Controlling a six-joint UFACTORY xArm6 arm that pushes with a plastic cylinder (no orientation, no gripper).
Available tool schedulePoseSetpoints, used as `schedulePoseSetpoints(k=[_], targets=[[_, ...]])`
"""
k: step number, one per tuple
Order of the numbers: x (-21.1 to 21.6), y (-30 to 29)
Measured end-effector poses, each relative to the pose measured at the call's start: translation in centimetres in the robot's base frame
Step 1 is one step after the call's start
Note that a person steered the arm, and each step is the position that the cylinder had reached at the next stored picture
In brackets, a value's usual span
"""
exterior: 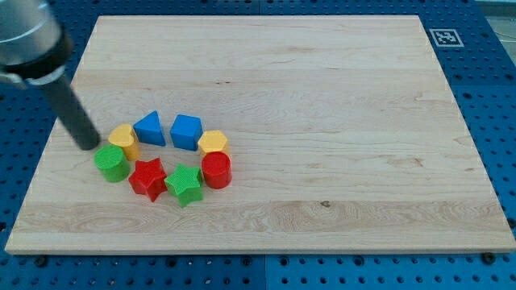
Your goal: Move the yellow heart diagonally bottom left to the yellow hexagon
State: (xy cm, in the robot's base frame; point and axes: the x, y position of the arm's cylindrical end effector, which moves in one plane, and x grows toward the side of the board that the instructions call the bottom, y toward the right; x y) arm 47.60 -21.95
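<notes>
The yellow heart lies at the left of a ring of blocks on the wooden board. The yellow hexagon lies at the ring's right side, just above the red cylinder. My tip rests on the board just left of the yellow heart and just above-left of the green cylinder, close to both. The rod leans up toward the view's top left.
The ring also holds a blue triangle, a blue cube, a red star and a green star. The board's left edge runs near my tip. A marker tag sits beyond the top right corner.
</notes>
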Motion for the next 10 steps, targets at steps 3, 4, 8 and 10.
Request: schedulePoseSetpoints(k=[3, 4, 8, 10], targets=[[0.4, 2.4], [1.1, 5.3], [0.9, 21.4], [1.1, 15.1]])
